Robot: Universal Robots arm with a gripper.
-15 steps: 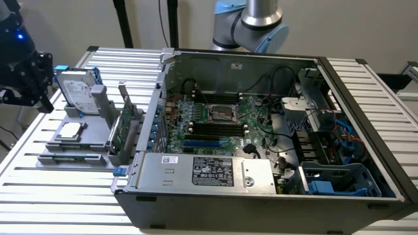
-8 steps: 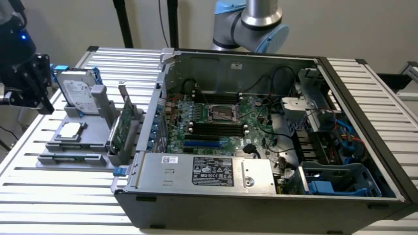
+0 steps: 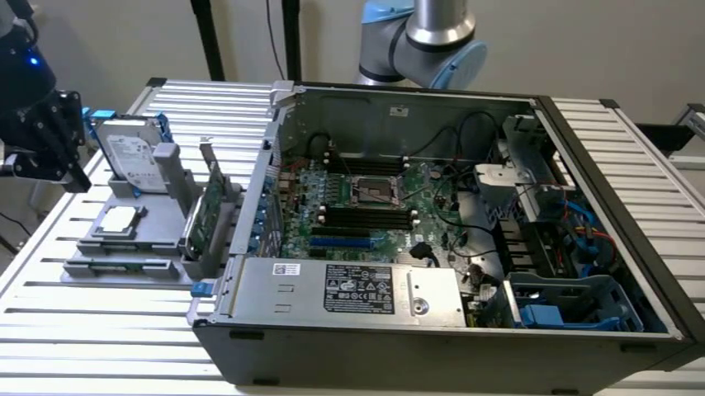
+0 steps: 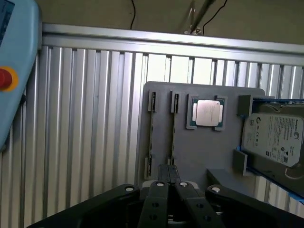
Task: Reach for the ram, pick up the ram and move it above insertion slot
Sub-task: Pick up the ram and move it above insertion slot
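Ram first: I am not making out a green stick for certain. I am judging it is standing edge-on in one of the two narrow slots (image 4: 151,137) of the grey holder (image 4: 209,156), and I cannot tell which. I am treating it as light, stiff and thin, with fragile chips and bare contacts. So I am picking the long top edge, near its middle, as the place to pinch, flat on both faces and gently.

Now the claw (image 4: 167,170) is hanging clear above the holder with its fingers brought right together, tips meeting, and I am seeing nothing between them.

Moving outward, a processor chip (image 4: 207,113) is sitting in its pocket just beside the slots, with the hard drive (image 4: 273,140) beyond it. The holder is lying on the slatted table (image 3: 66,313), on the exterior view's left of the open computer case (image 3: 441,351).
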